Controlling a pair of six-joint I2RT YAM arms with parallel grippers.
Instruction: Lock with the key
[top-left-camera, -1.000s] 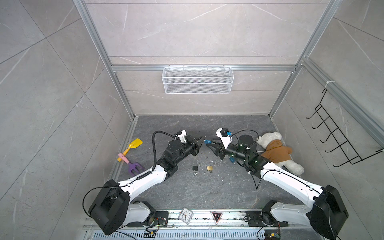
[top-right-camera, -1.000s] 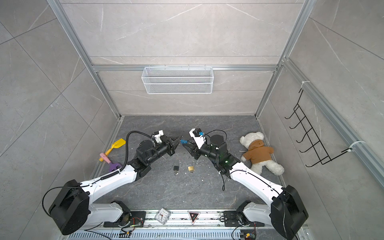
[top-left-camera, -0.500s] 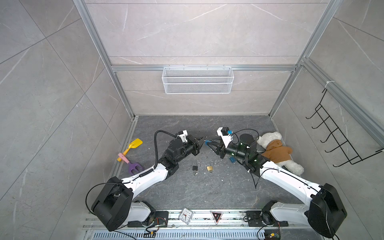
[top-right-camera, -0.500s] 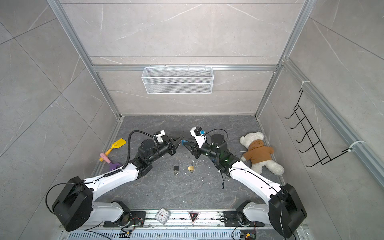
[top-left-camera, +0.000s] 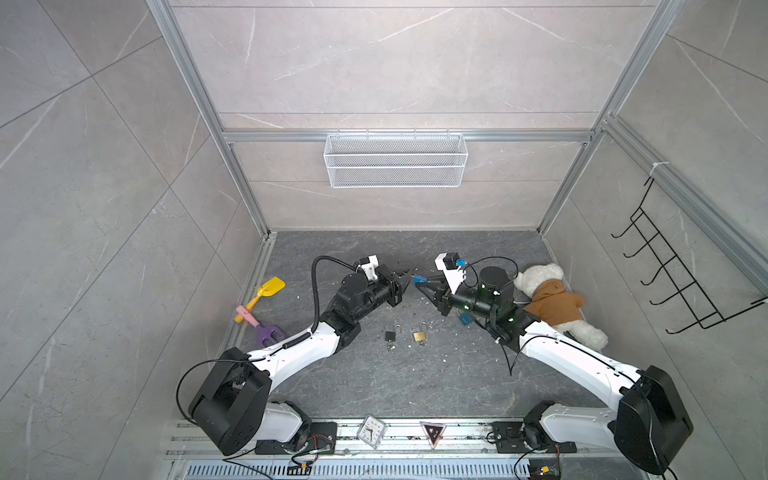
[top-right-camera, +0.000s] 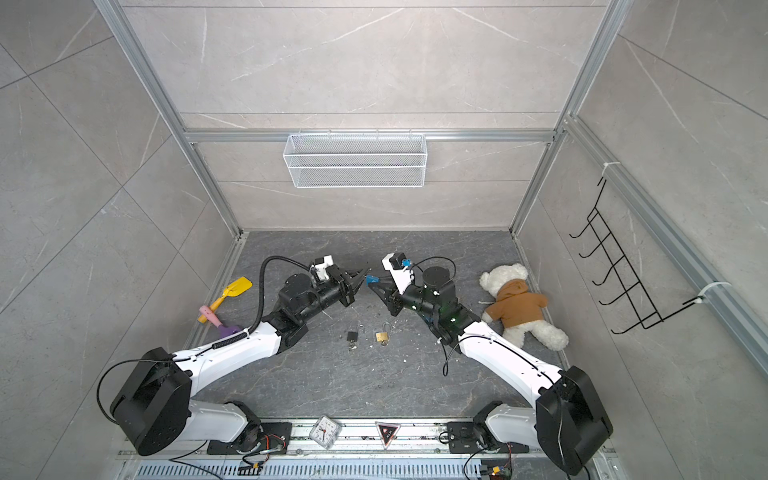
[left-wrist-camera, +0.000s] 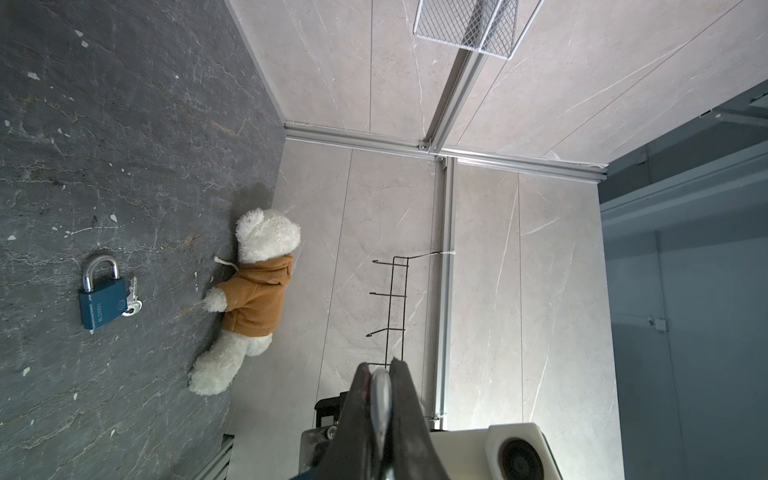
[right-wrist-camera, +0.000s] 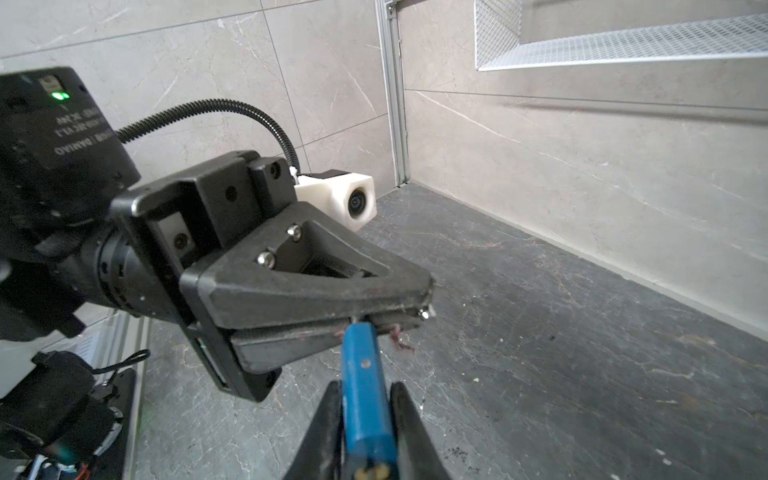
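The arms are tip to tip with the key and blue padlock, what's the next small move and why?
Probably roll the left gripper to turn the key. It is shut on the key, whose blade seems to enter the blue padlock clamped in the right gripper; how deep it sits is unclear.

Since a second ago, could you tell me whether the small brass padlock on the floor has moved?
No. The small brass padlock lies where it did, beside the black padlock, beyond the red triangle sign on the rail.
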